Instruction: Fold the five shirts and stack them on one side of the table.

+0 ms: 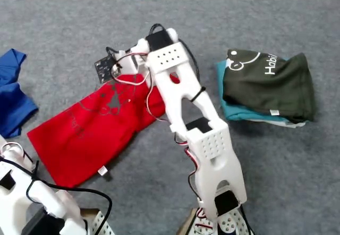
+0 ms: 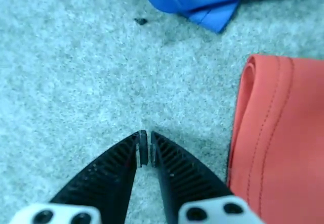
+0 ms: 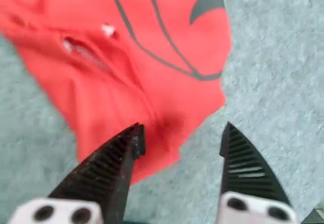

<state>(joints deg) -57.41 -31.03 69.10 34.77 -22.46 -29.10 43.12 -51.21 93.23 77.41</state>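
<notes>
The red shirt [image 1: 85, 134] lies spread and half folded on the grey table [image 1: 276, 171]. The right gripper [image 3: 182, 133] hangs over one end of it, jaws wide apart and holding nothing. The left gripper [image 2: 146, 144] is closed, tips touching, above bare table just beside the red shirt's edge. A blue shirt [image 1: 10, 94] lies crumpled at the table's edge. On the opposite side, a dark shirt [image 1: 271, 86] tops a stack, above a teal shirt [image 1: 228, 107] and a white one [image 1: 289, 122].

We see a red shirt [image 1: 90, 131] lying flat, slanting middle-left, and a crumpled blue shirt [image 1: 11, 94] at the left edge. On the right, a folded dark shirt [image 1: 268, 84] tops a teal shirt [image 1: 234, 113] and a white shirt [image 1: 271, 121].
</notes>
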